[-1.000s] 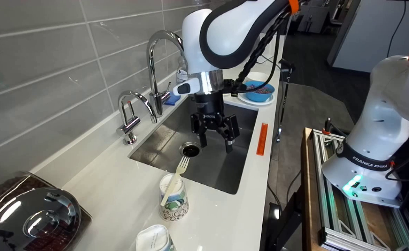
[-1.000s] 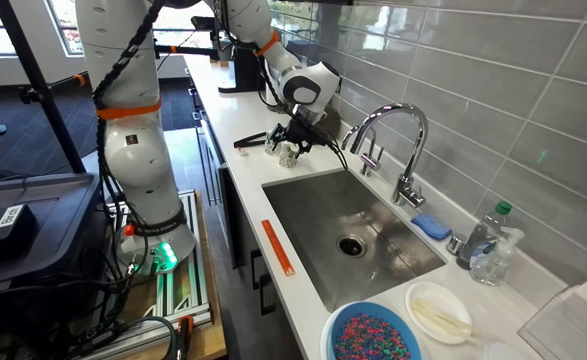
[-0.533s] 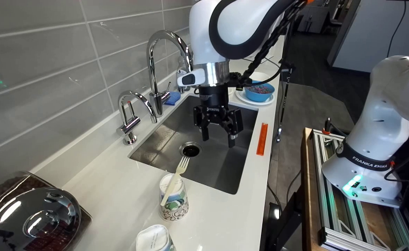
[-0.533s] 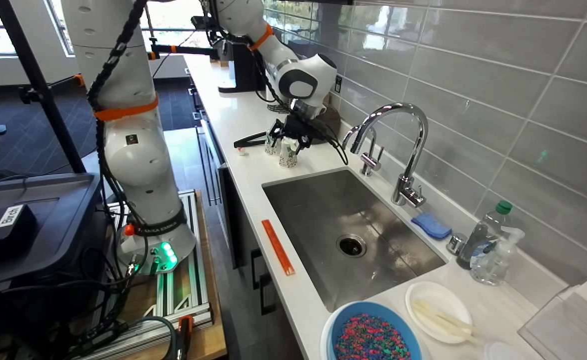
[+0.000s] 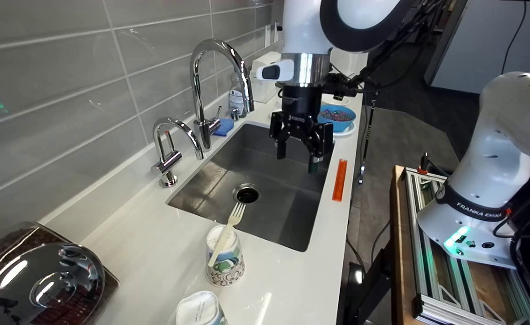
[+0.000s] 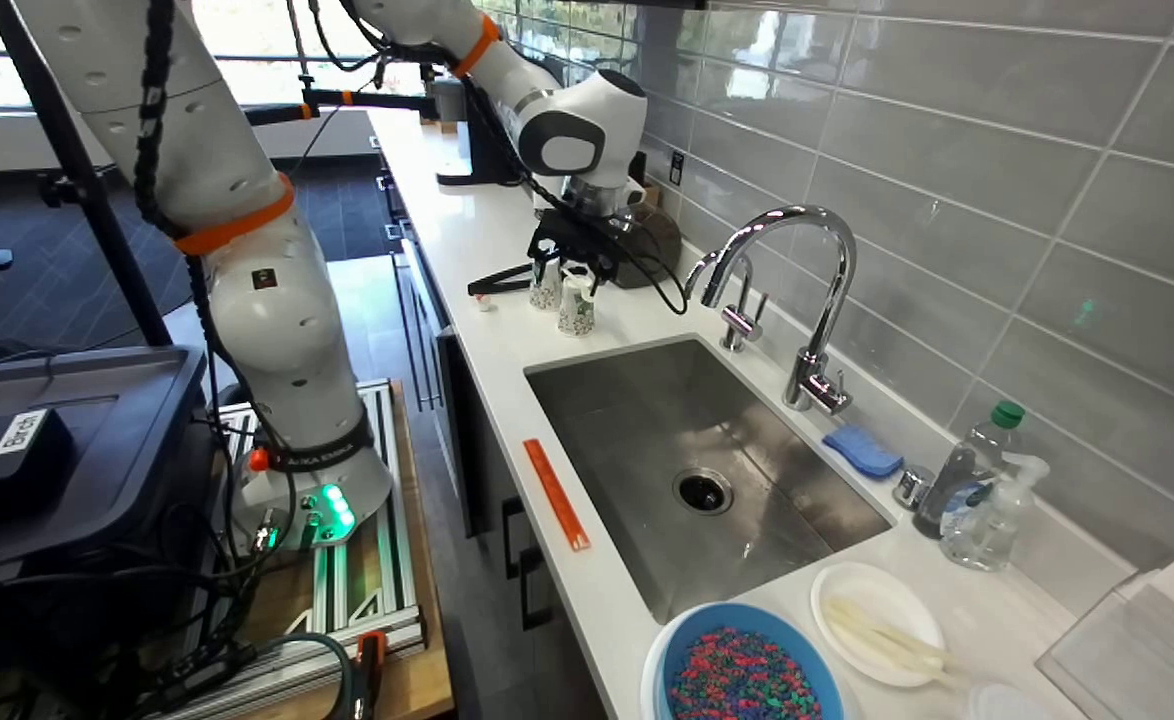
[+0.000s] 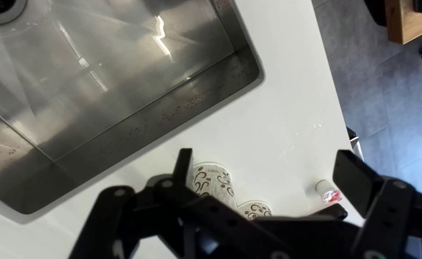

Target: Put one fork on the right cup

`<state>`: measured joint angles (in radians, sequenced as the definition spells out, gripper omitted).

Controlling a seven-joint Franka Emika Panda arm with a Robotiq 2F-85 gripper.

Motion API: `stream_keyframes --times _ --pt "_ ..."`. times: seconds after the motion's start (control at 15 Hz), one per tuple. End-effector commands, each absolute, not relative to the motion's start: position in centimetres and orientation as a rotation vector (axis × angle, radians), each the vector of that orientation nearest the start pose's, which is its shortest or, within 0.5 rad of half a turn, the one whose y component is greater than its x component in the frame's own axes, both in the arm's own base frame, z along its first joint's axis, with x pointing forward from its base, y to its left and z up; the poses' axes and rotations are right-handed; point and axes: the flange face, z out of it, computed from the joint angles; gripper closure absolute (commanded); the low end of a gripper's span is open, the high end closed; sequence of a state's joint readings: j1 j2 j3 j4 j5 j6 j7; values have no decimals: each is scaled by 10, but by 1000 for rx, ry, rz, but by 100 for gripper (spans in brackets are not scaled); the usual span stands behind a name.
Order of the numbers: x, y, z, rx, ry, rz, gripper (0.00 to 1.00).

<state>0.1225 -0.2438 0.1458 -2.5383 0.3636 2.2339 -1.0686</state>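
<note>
Claw (image 5: 297, 160): wide, unladen. Fork (image 5: 225, 235): across green-patterned cup (image 5: 230, 259), by edge of counter (image 5: 283, 280) at sink (image 5: 274, 212). Placed, I judge; retreat high, nudging neither.

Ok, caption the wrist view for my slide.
Spread fingers partly hide two patterned cups on the white counter beside a sink.

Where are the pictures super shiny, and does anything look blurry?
In the wrist view, white glare streaks cross the sink, and the hand, up close, looks dark and a bit blurry; in an exterior view, the round lid has bright white shines on it, while the fork looks clear, prongs and all; in an exterior view, the windows are nearly washed out white.
</note>
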Motion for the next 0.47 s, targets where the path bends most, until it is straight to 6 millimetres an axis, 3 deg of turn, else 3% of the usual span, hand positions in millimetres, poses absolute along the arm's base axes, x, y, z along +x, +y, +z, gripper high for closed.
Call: stream_keyframes --times 0.0,0.2,0.27,0.4 --pt "386 116 369 -2562 -1439 -147 0" --pt "377 113 383 -2611 -1391 -240 0" --pt "393 116 377 -2568 -1423 -176 0" --pt "387 115 383 -2586 -1406 -210 0"
